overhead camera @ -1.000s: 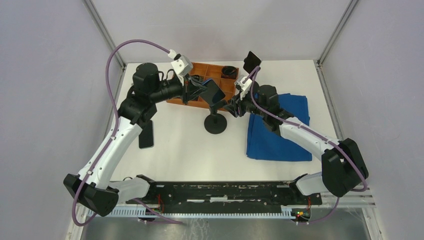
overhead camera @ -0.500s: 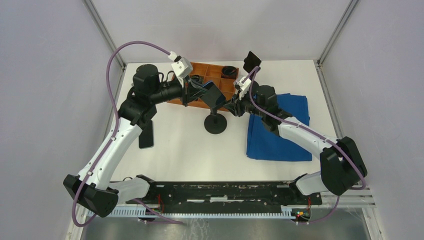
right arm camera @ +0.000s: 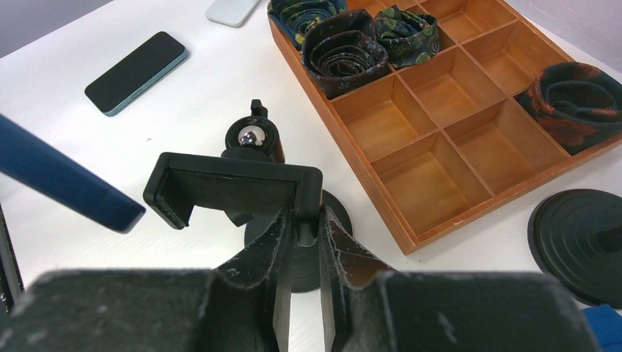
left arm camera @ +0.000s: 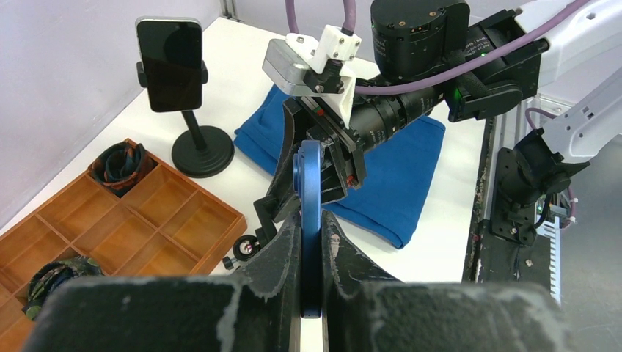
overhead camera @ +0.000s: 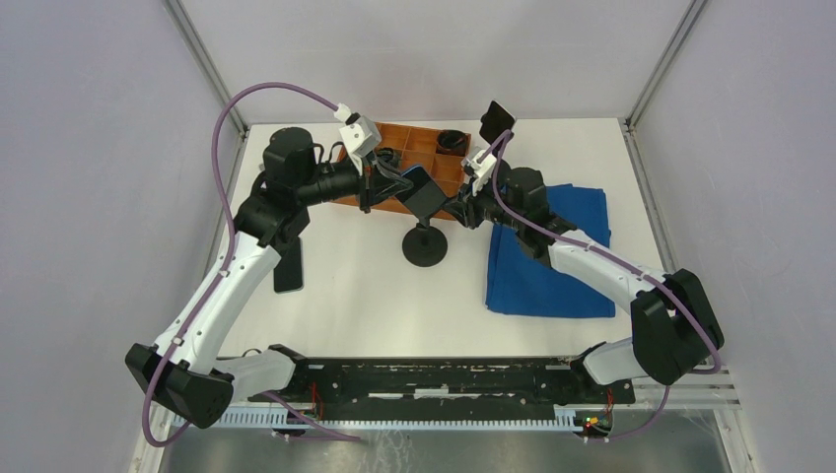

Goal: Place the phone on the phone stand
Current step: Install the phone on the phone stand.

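Top external: phone (overhead camera: 426, 195) is held in the air over the phone stand (overhead camera: 425, 243) at mid-table, not seated in it.
left gripper (left arm camera: 310, 233): fingers (left arm camera: 273, 253) pinch the phone's two flat faces, with the phone edge-on between them.
right gripper (right arm camera: 304, 220): closing on the lower lip of the stand's cradle (right arm camera: 233, 185).
gap: in the right wrist view the phone's blue corner sits at 9 o'clock of the cradle, near but not touching.
phone axis: in the left wrist view the long axis runs straight out from the fingers, toward the right wrist. From above the phone is tilted, running roughly 11 to 5 o'clock with the dark face up.
cradle: wide bar with a hooked arm at each end, on a ball joint above the round base.
edges, 12 o'clock: orange tray (overhead camera: 414, 158) just beside the stand's base, with rolled ties (right arm camera: 352, 44) in several compartments.
edges, 3 o'clock: blue cloth (overhead camera: 552, 261) lies flat under the right forearm.
edges, 9 o'clock: dark phone (overhead camera: 288, 264) lies flat, well apart, beside the left arm.
edges, 1 o'clock: second stand (left arm camera: 203, 150) near the far edge, with an upright phone (left arm camera: 170, 62) clamped in it.
open room: bare white table (overhead camera: 394, 305) from 6 o'clock of the base down to the arm bases.
room: grey walls on three sides, metal posts at the far corners.
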`<action>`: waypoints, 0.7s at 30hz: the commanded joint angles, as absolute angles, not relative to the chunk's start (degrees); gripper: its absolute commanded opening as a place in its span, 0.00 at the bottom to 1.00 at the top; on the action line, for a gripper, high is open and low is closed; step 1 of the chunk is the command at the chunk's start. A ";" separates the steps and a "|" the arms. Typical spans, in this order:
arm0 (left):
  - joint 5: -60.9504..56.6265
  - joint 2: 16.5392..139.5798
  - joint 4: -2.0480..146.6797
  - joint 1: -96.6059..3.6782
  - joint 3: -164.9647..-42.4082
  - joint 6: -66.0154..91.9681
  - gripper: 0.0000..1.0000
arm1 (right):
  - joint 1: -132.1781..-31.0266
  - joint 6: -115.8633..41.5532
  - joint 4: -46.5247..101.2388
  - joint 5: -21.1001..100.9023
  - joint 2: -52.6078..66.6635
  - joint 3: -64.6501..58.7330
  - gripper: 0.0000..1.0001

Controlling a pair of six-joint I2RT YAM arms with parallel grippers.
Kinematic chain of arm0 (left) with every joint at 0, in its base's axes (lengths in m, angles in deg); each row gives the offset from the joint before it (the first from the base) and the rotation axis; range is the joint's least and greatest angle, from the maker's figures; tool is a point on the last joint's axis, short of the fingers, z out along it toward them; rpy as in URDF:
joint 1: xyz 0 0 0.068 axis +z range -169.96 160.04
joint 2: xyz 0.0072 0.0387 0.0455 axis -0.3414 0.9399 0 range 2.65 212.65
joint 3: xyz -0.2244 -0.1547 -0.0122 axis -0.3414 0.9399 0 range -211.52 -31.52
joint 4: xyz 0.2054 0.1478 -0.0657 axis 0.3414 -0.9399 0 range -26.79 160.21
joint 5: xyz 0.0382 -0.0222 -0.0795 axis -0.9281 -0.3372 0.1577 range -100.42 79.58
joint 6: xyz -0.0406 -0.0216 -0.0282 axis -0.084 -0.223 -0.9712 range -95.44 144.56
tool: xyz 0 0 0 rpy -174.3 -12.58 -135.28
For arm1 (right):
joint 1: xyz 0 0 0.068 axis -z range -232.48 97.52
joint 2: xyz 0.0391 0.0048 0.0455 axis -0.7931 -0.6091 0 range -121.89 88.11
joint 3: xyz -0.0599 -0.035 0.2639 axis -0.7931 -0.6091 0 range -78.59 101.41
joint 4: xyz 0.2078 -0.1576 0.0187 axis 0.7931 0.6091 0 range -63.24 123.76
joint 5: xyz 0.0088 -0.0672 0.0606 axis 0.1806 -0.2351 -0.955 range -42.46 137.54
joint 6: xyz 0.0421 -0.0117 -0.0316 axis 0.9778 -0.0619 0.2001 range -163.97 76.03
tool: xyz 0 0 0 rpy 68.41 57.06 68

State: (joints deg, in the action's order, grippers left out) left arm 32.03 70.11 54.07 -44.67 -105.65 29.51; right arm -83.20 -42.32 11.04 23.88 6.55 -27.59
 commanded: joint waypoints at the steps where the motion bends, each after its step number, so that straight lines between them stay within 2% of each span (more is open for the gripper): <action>1: 34.33 68.31 58.04 -44.31 -106.35 29.63 0.02 | -83.50 -41.80 10.18 23.29 6.81 -25.00 0.30; 5: 34.53 68.23 58.05 -44.31 -106.31 29.65 0.02 | -83.52 -42.02 10.57 23.29 6.72 -24.34 0.32; 9: 34.71 68.24 57.96 -44.31 -106.32 29.62 0.02 | -83.49 -42.32 11.14 23.34 6.82 -23.60 0.29; 21: 36.59 68.51 58.73 -44.37 -105.95 29.04 0.02 | -83.48 -42.62 11.33 22.32 6.90 -23.62 0.10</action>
State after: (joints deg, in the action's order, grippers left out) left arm 33.56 70.09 54.09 -44.67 -105.58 29.51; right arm -83.20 -42.93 11.78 23.64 6.55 -26.21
